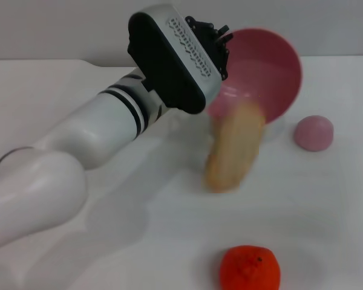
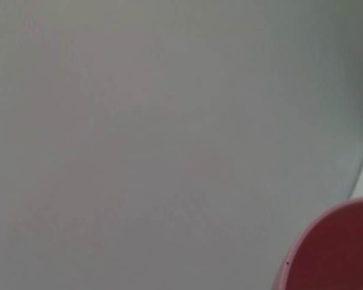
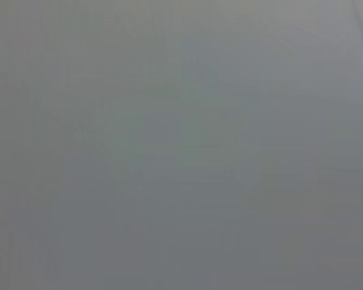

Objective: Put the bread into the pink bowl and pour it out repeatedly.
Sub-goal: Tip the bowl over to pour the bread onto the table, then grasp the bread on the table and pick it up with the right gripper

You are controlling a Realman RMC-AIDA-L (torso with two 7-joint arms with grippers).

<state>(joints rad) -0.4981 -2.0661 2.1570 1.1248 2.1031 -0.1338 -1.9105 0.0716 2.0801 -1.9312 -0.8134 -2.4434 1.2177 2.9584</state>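
Fingers of left gripper [image 1: 221,45]: clamped on rim of bowl [image 1: 272,72], which is tipped on its side, mouth facing the camera. Bread [image 1: 235,148]: blurred, at the bowl's 7 o'clock, just below its lower lip, over table [image 1: 327,205]. Pink ball [image 1: 313,133]: at the bowl's 4 o'clock. Orange fruit [image 1: 250,267]: at the bread's 6 o'clock, well apart. Right gripper: not seen.

Mostly just a flat, featureless grey surface filling nearly the whole left wrist view. Only real thing showing is a curved slice of the pink bowl [image 2: 339,251], poking in at one corner, glossy, cut off by the frame edges. Thin lighter strip at the frame edge right by the bowl's rim, can't tell what. No fingers showing anywhere.
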